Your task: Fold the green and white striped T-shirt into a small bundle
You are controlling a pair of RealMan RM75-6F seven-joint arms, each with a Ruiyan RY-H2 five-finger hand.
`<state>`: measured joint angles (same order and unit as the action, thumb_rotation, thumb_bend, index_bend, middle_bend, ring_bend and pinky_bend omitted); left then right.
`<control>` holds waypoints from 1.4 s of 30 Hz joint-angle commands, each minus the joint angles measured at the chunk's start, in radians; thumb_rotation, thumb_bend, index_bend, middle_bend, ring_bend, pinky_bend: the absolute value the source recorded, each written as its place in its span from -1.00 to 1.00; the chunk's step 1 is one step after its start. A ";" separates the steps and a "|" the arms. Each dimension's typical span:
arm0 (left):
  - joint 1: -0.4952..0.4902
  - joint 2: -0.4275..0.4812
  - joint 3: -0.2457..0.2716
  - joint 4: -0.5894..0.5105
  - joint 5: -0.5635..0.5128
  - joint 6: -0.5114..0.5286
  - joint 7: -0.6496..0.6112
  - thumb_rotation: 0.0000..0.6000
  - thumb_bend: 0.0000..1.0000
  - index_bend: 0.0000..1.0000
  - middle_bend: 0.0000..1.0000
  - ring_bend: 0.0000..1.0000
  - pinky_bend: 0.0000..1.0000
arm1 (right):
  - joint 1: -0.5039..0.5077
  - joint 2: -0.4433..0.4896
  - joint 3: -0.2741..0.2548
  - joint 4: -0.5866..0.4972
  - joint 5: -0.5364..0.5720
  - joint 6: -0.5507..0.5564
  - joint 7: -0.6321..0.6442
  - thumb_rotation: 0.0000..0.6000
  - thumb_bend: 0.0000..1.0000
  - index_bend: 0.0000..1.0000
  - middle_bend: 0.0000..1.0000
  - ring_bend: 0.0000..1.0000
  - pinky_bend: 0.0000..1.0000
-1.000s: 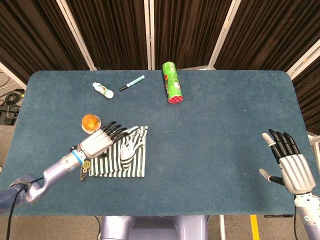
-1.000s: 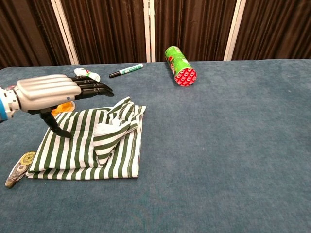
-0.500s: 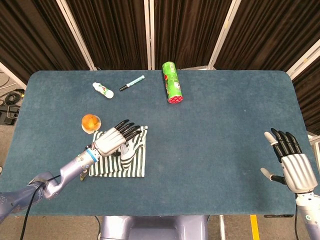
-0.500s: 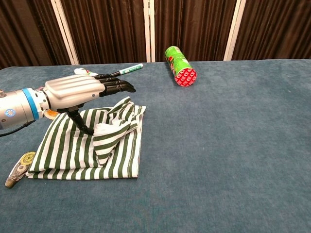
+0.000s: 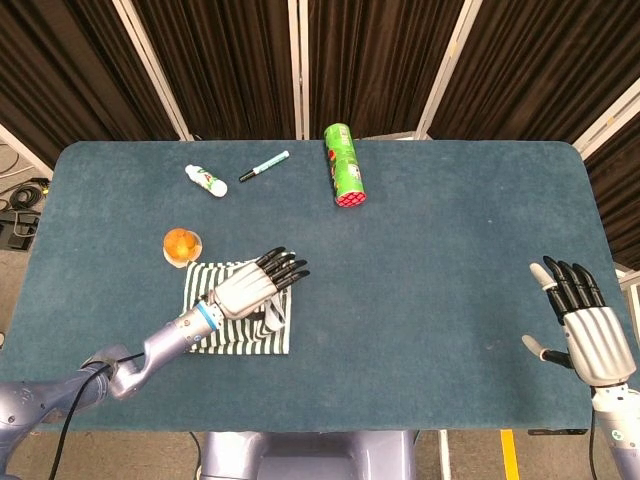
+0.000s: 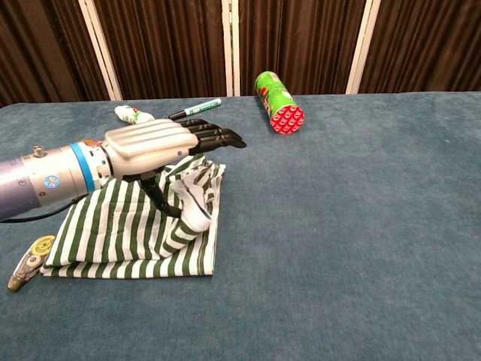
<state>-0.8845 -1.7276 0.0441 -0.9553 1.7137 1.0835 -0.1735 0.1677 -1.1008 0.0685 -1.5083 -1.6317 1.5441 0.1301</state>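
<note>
The green and white striped T-shirt (image 5: pixel 228 335) (image 6: pixel 113 233) lies partly folded on the blue table, front left. My left hand (image 5: pixel 254 289) (image 6: pixel 159 144) hovers flat over its right half, fingers straight and pointing right past the shirt's edge. Its thumb (image 6: pixel 159 197) hangs down and presses into a bunched flap of cloth (image 6: pixel 194 203) near the shirt's right edge. Nothing is gripped in that hand. My right hand (image 5: pixel 586 331) is open, fingers spread, at the table's front right corner, far from the shirt; the chest view does not show it.
A green can (image 5: pixel 343 165) (image 6: pixel 279 102) lies on its side at the back centre. A marker (image 5: pixel 264 166) (image 6: pixel 195 110) and small bottle (image 5: pixel 205 181) (image 6: pixel 133 114) lie at the back left. An orange (image 5: pixel 181 245) object with a pale rim sits just behind the shirt. A tape dispenser (image 6: pixel 28 260) lies by its front left corner.
My left hand has swept right across the shirt, its thumb pushing the loose flap to the right edge, where it now bunches. The right hand has barely moved.
</note>
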 commanded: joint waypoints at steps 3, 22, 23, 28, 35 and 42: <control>-0.011 -0.032 -0.002 -0.014 0.001 -0.017 0.017 1.00 -1.00 -1.00 -1.00 -1.00 -1.00 | 0.001 0.000 -0.001 0.000 -0.001 -0.002 0.001 1.00 -1.00 -0.86 -1.00 -1.00 -1.00; -0.006 -0.126 -0.002 0.060 -0.018 -0.031 -0.015 1.00 -1.00 -1.00 -1.00 -1.00 -1.00 | -0.001 0.004 0.003 0.004 0.003 0.001 0.014 1.00 -1.00 -0.86 -1.00 -1.00 -1.00; -0.006 -0.124 -0.006 0.056 -0.018 -0.023 -0.018 1.00 -1.00 -1.00 -1.00 -1.00 -1.00 | -0.001 0.004 0.003 0.004 0.003 0.001 0.015 1.00 -1.00 -0.86 -1.00 -1.00 -1.00; -0.011 -0.081 -0.038 -0.002 -0.014 0.036 -0.020 1.00 -1.00 -1.00 -1.00 -1.00 -1.00 | -0.001 0.004 0.003 0.004 0.002 0.003 0.017 1.00 -1.00 -0.86 -1.00 -1.00 -1.00; 0.009 0.097 -0.111 -0.220 -0.055 0.107 0.045 1.00 -1.00 -1.00 -1.00 -1.00 -1.00 | -0.004 0.007 0.001 -0.002 -0.004 0.009 0.019 1.00 -1.00 -0.86 -1.00 -1.00 -1.00; 0.138 0.320 -0.143 -0.504 -0.216 0.153 0.242 1.00 -1.00 -1.00 -1.00 -1.00 -1.00 | -0.011 0.013 0.003 -0.016 0.004 0.015 0.012 1.00 -1.00 -0.97 -1.00 -1.00 -1.00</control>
<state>-0.8294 -1.5196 -0.0737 -1.3162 1.5996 1.1967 -0.0617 0.1583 -1.0887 0.0711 -1.5216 -1.6301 1.5588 0.1447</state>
